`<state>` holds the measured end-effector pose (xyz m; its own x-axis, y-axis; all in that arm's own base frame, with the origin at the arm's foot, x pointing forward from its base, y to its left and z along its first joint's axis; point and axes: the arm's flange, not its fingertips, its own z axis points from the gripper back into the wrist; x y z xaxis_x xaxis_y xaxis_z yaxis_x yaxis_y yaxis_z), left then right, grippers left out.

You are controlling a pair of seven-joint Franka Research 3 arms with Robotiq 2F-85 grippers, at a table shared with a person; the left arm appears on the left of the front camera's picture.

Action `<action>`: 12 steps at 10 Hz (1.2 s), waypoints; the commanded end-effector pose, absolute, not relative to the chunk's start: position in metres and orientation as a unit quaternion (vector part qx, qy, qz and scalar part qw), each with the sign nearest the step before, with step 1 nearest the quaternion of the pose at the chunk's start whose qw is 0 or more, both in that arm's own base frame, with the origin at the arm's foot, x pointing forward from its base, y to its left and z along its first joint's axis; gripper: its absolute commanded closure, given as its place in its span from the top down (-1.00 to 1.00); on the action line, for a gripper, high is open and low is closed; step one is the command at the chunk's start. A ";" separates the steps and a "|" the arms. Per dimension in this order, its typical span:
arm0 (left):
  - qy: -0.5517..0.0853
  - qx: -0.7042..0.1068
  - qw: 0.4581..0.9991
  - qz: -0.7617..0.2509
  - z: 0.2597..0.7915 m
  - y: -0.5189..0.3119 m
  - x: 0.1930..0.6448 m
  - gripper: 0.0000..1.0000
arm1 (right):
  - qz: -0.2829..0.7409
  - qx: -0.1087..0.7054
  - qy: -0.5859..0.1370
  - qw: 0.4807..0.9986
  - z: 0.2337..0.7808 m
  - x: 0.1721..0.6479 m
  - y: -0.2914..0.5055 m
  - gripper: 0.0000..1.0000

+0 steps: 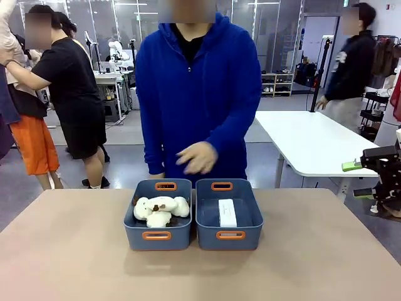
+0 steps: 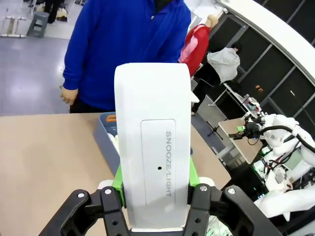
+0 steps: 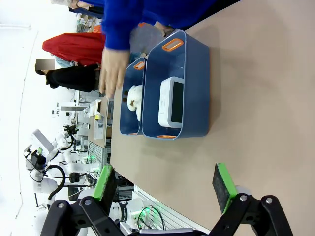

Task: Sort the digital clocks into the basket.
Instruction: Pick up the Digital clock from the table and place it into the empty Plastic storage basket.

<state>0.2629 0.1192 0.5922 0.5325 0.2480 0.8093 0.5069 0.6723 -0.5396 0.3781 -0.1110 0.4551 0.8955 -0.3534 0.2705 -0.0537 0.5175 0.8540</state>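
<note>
Green pads (image 2: 118,183) on the left gripper (image 2: 155,174) pinch a clock (image 2: 152,123) by its long sides, held up off the table (image 1: 75,251). Right gripper (image 3: 163,181) hangs spread and empty. Imo it should go in low over the basket (image 1: 207,237) with the other clock (image 1: 227,213), not the toy bin (image 1: 139,238). Mind the person's hand (image 1: 197,157) near the far rims. Plain tan tabletop, busy lab with people behind.

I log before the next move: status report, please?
Left jaws shut on a digital clock. Right jaws open, empty. Second clock lies in basket. Person's hand hovers by the basket.
</note>
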 end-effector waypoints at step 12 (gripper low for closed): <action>-0.198 -0.250 0.937 -0.143 0.608 -0.290 0.424 0.01 | -0.083 0.484 -0.211 0.845 0.456 0.378 -0.112 1.00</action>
